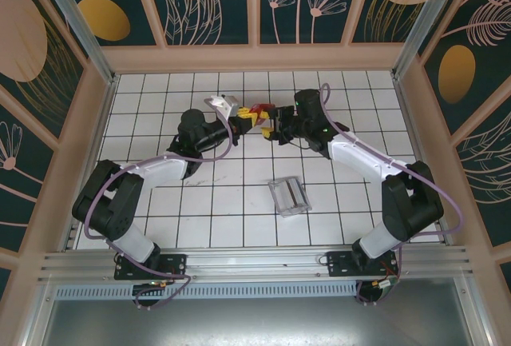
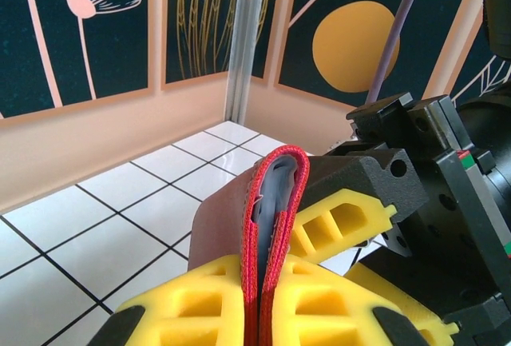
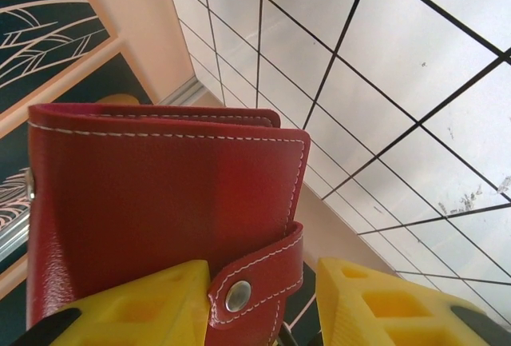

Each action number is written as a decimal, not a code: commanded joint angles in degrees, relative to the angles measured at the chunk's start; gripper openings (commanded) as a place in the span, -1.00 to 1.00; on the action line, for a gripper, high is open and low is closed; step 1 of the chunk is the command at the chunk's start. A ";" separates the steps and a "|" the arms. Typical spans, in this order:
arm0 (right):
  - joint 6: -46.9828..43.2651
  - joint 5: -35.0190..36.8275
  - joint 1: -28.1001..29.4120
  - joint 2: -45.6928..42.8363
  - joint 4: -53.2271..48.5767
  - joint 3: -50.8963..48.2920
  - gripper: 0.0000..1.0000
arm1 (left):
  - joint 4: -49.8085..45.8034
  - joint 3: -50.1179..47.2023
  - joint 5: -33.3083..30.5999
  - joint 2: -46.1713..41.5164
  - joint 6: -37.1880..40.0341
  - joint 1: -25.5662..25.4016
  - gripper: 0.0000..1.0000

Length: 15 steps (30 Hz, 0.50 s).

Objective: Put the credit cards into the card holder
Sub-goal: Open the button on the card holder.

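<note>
red card holder [image 3: 160,194], folded almost shut over grey-blue layers [image 2: 275,190], held above the tabletop [image 1: 200,210], left pincer [image 2: 259,282] pinching it, right pincer [image 3: 259,272] spread around its clasp tab [image 3: 239,295]; probably only fastening remains.

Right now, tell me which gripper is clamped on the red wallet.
The left gripper: its yellow fingers pinch the card holder tight between them. The right gripper has its fingers standing apart around the clasp tab.

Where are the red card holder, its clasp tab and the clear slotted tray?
card holder [image 3: 160,202]: right wrist view, on the middle of its red outer face.
clasp tab [image 3: 267,270]: right wrist view, on the strap beside the metal snap.
clear slotted tray [image 1: 289,196]: top external view, on its middle.
</note>
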 commanded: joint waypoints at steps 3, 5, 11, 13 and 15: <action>2.53 -3.09 2.00 -1.13 5.78 -0.98 -0.39 | 6.70 -0.93 1.87 0.52 -0.06 -0.91 -1.00; 2.54 -2.92 2.26 -1.14 5.30 -1.22 -0.71 | 7.67 -1.02 1.66 0.68 -1.06 -0.91 -1.00; 1.17 -2.33 2.77 -0.97 4.05 -1.65 -1.00 | 8.49 -2.14 -1.00 0.35 -1.75 -0.91 -1.00; -1.18 -1.08 3.16 -0.74 0.92 -0.32 -1.00 | 11.76 -3.79 -4.55 0.31 -4.49 -0.91 -1.00; -3.66 0.29 3.64 -0.51 -2.06 1.11 -1.00 | 17.58 -6.20 -7.47 0.76 -8.17 -0.91 -1.00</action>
